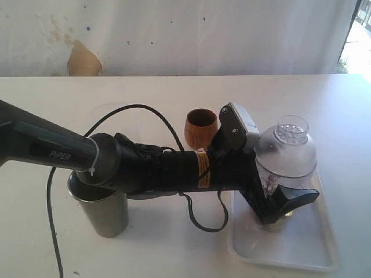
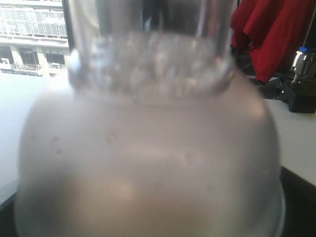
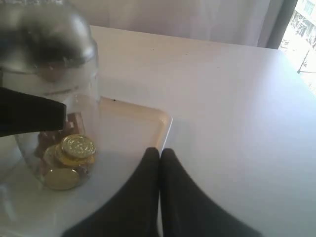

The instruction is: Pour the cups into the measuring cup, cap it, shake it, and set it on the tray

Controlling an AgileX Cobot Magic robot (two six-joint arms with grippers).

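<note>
Your left arm [image 1: 168,171] stretches low across to the shallow white round-cornered plastic tray [image 1: 304,249], the left gripper [image 1: 288,188] straddling the clear cylindrical plastic measuring cup [image 1: 270,175] standing there under a frosted dome cap [image 1: 287,149]; pressing or loose, you cannot tell. Your right gripper [image 3: 159,159] hangs clenched, empty.

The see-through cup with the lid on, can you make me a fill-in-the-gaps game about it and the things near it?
1. The measuring cup stands on the white ____.
2. The coins inside it are ____ in colour.
3. The small wooden cup is ____ in colour.
4. The right fingers are shut and hold ____.

Missing words: tray; gold; brown; nothing.
</note>
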